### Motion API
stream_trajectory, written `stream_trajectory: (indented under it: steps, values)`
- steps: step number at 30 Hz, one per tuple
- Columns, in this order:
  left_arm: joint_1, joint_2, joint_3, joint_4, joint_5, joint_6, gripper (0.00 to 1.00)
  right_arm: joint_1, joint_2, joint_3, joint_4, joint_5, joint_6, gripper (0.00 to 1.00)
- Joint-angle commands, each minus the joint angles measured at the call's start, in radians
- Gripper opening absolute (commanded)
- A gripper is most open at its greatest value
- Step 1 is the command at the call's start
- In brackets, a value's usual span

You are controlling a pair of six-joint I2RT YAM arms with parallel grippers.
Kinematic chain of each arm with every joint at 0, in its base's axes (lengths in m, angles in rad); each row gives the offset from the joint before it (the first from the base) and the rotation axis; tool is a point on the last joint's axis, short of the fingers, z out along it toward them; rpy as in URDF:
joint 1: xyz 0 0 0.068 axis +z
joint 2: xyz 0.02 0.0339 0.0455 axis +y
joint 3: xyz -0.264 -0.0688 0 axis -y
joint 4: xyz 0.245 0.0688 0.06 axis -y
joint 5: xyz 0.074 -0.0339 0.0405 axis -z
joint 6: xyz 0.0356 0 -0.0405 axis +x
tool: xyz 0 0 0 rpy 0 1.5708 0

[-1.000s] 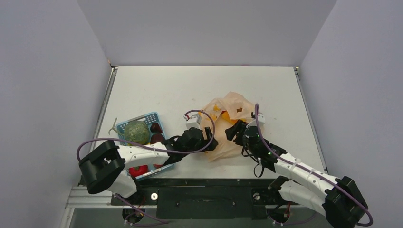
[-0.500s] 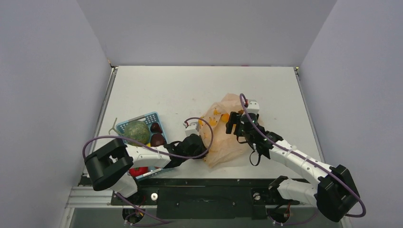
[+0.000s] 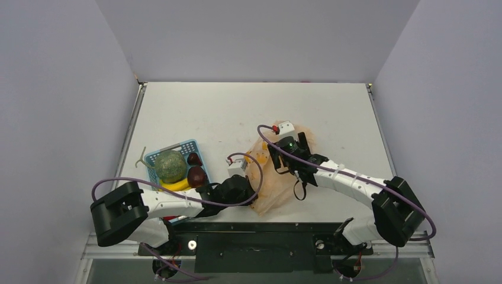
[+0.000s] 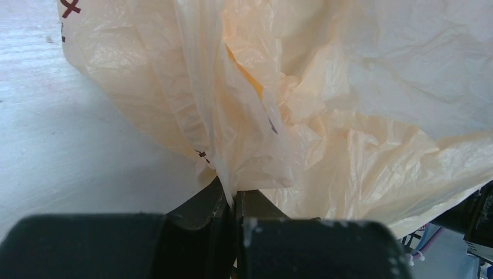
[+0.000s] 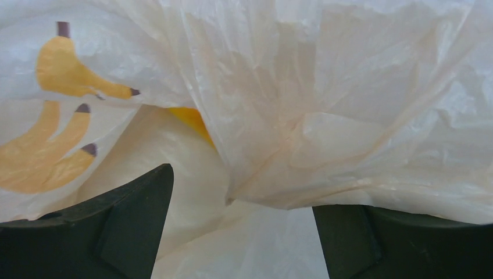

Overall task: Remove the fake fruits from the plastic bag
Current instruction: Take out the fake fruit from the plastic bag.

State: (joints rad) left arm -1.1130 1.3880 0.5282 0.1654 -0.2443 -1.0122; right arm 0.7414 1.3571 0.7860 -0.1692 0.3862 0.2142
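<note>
The plastic bag (image 3: 283, 180) lies crumpled at the table's near middle, pale peach with yellow banana prints (image 5: 70, 72). My left gripper (image 3: 247, 190) is shut on the bag's near-left edge, and a thin fold (image 4: 229, 174) is pinched between its fingertips (image 4: 234, 196). The right gripper (image 3: 279, 158) hangs over the bag's top with its jaws wide open (image 5: 241, 195); bag film fills the gap but is not pinched. The fake fruits are in a basket left of the bag. An orange-yellow patch (image 5: 189, 119) shows between folds; fruit or print, I cannot tell.
A blue mesh basket (image 3: 190, 145) stands left of the bag, holding a green melon (image 3: 170, 165), two dark fruits (image 3: 196, 176) and a banana. The left arm lies along the basket's near side. Purple cables loop above both wrists.
My left gripper has closed on the bag's edge and drawn back toward the near side. The right gripper has turned and moved farther over the bag, opening wider.
</note>
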Motion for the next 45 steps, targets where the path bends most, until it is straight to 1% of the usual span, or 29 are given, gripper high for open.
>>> stream_trajectory:
  steps: [1, 3, 5, 10, 12, 13, 15, 18, 20, 21, 22, 25, 28, 30, 33, 35, 39, 40, 41, 42, 43, 44, 45]
  values:
    - [-0.006, -0.087, -0.001, -0.059, -0.032, 0.028, 0.00, 0.023, 0.070, 0.086, -0.052, 0.127, -0.174, 0.80]
    - [-0.006, -0.112, 0.014, -0.103, -0.041, 0.053, 0.00, 0.041, 0.108, 0.104, -0.064, 0.151, -0.216, 0.80]
    - [-0.006, -0.134, 0.011, -0.118, -0.040, 0.069, 0.00, 0.046, 0.130, 0.094, -0.042, 0.140, -0.256, 0.79]
    - [-0.006, -0.159, -0.026, -0.048, 0.000, 0.076, 0.00, 0.040, 0.158, 0.042, 0.094, 0.101, -0.350, 0.80]
    - [-0.005, -0.159, -0.030, -0.036, 0.015, 0.079, 0.00, 0.033, 0.193, 0.076, 0.090, 0.093, -0.367, 0.80]
    - [-0.005, -0.157, -0.029, -0.035, 0.025, 0.081, 0.00, 0.021, 0.202, 0.103, 0.087, 0.062, -0.368, 0.81]
    - [-0.005, -0.158, -0.028, -0.032, 0.039, 0.089, 0.00, -0.001, 0.240, 0.156, 0.047, -0.014, -0.353, 0.81]
    - [-0.005, -0.165, -0.034, -0.027, 0.061, 0.099, 0.00, -0.019, 0.273, 0.204, -0.001, -0.076, -0.334, 0.81]
    - [-0.005, -0.168, -0.041, -0.016, 0.077, 0.099, 0.00, -0.053, 0.309, 0.250, -0.027, -0.121, -0.299, 0.82]
    - [-0.005, -0.167, -0.044, -0.011, 0.081, 0.101, 0.00, -0.082, 0.337, 0.277, -0.034, -0.182, -0.286, 0.82]
    - [-0.004, -0.164, -0.047, -0.002, 0.091, 0.100, 0.00, -0.093, 0.353, 0.292, -0.038, -0.206, -0.264, 0.82]
    - [-0.002, -0.155, -0.050, 0.017, 0.115, 0.095, 0.00, -0.102, 0.421, 0.350, -0.067, -0.208, -0.245, 0.81]
    - [-0.001, -0.147, -0.053, 0.013, 0.139, 0.094, 0.00, -0.097, 0.466, 0.353, -0.068, -0.239, -0.221, 0.80]
    - [0.000, -0.155, -0.063, 0.005, 0.145, 0.090, 0.00, -0.089, 0.503, 0.367, -0.092, -0.238, -0.202, 0.78]
    - [0.008, -0.183, -0.083, -0.013, 0.137, 0.094, 0.00, -0.061, 0.538, 0.358, -0.082, -0.217, -0.181, 0.76]
    - [0.014, -0.216, -0.098, -0.022, 0.126, 0.096, 0.00, -0.041, 0.545, 0.360, -0.086, -0.195, -0.165, 0.72]
    - [0.025, -0.226, -0.099, -0.027, 0.093, 0.100, 0.00, 0.028, 0.492, 0.310, -0.046, -0.121, -0.152, 0.60]
    - [0.030, -0.220, -0.096, -0.027, 0.091, 0.100, 0.00, 0.052, 0.465, 0.289, -0.035, -0.092, -0.146, 0.53]
    - [0.043, -0.204, -0.083, -0.026, 0.093, 0.100, 0.00, 0.062, 0.452, 0.281, -0.033, -0.072, -0.129, 0.50]
    - [0.050, -0.194, -0.072, -0.025, 0.099, 0.097, 0.00, 0.077, 0.420, 0.265, -0.036, -0.066, -0.121, 0.41]
    - [0.063, -0.170, -0.051, -0.023, 0.113, 0.098, 0.00, 0.083, 0.401, 0.254, -0.037, -0.063, -0.105, 0.34]
    - [0.067, -0.157, -0.038, -0.023, 0.116, 0.100, 0.00, 0.088, 0.363, 0.234, -0.039, -0.064, -0.094, 0.21]
    - [0.073, -0.132, -0.011, -0.031, 0.120, 0.101, 0.00, 0.089, 0.343, 0.226, -0.042, -0.075, -0.064, 0.14]
